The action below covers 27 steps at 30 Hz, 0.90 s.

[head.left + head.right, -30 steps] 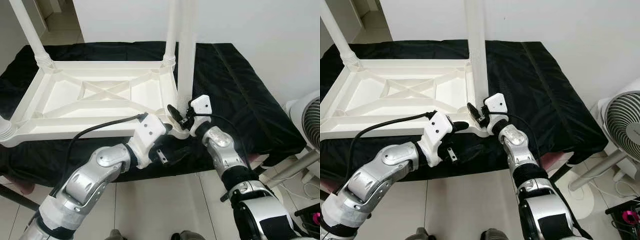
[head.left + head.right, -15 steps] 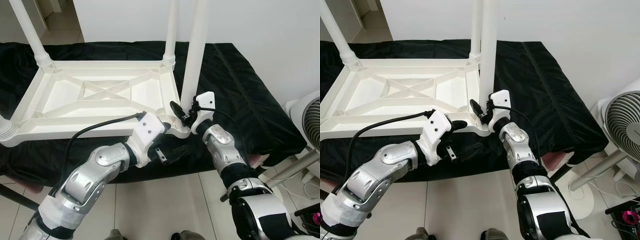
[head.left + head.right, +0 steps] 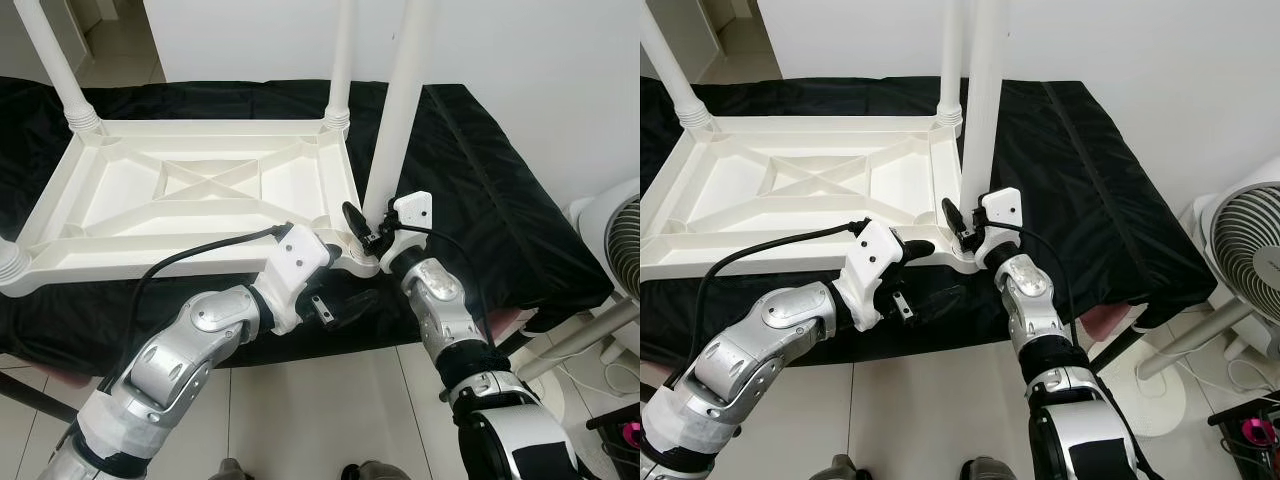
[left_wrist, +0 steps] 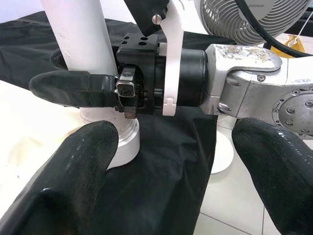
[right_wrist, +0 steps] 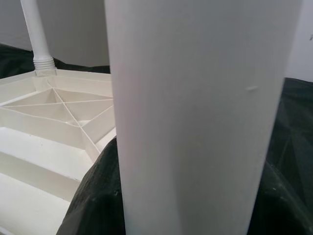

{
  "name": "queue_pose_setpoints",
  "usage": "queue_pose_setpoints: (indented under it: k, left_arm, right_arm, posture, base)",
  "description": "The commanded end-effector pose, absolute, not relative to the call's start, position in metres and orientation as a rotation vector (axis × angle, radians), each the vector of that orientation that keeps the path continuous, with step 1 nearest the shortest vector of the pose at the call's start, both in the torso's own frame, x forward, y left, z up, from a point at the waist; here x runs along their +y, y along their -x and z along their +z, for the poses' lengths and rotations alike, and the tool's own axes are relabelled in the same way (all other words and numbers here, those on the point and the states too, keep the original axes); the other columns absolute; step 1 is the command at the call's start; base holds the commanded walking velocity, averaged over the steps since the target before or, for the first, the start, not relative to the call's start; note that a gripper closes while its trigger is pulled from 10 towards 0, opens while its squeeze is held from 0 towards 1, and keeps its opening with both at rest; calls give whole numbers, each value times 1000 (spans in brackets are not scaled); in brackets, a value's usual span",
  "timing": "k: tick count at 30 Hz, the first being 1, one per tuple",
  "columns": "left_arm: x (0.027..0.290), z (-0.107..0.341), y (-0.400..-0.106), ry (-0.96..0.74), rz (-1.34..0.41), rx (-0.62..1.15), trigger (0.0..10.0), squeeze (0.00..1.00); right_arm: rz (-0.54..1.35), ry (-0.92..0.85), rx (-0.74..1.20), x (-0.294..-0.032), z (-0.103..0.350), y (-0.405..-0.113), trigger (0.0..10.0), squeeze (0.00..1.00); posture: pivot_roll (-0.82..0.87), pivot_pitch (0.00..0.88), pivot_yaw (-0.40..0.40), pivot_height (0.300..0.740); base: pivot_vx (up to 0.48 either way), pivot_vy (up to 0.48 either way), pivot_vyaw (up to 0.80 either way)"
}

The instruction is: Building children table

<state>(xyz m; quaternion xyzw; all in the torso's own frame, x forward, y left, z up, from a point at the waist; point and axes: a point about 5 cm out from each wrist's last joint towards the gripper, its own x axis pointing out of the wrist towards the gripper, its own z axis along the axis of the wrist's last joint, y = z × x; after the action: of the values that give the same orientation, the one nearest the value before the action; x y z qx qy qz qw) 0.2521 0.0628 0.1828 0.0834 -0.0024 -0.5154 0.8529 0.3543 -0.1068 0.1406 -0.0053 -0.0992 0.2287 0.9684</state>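
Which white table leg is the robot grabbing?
The near-right corner leg: the right gripper clamps its base. The other legs stand untouched.

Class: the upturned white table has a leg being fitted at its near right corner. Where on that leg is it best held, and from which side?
Low on the leg, just above its socket, from the robot's near side. The round shaft suits two fingers, and the right end effector grips it there already.

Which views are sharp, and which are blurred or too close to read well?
Both eye views are sharp and evenly lit; the tabletop is bright but not glaring. Left wrist view: the left gripper's fingers are soft blobs, the right gripper is crisp. Right wrist view: the leg is very close, almost featureless.
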Motion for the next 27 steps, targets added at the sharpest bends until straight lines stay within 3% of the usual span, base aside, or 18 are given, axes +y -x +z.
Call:
queue_pose_setpoints:
  k: [1, 8, 16, 27]
  left_arm:
    - [61, 188, -249, -189, -1131, -21, 10000, 0]
    - [61, 188, -249, -189, -1133, -19, 10000, 0]
    - [59, 188, -249, -186, -1137, -26, 10000, 0]
    - [57, 187, -248, -184, -1138, -31, 10000, 0]
  right_arm:
    - [414, -24, -52, -109, 110, -348, 10000, 0]
    - [360, -10, -56, -110, 112, -351, 10000, 0]
    - [105, -48, -39, -102, 113, -354, 10000, 0]
    - [5, -45, -95, -87, 123, -353, 10000, 0]
  posture:
    - [5, 74, 14, 740]
    - [4, 74, 13, 740]
    - [4, 57, 3, 740]
    - [4, 46, -6, 740]
  base:
    - [0, 0, 0]
    - [0, 0, 0]
    - [0, 0, 0]
    - [0, 0, 0]
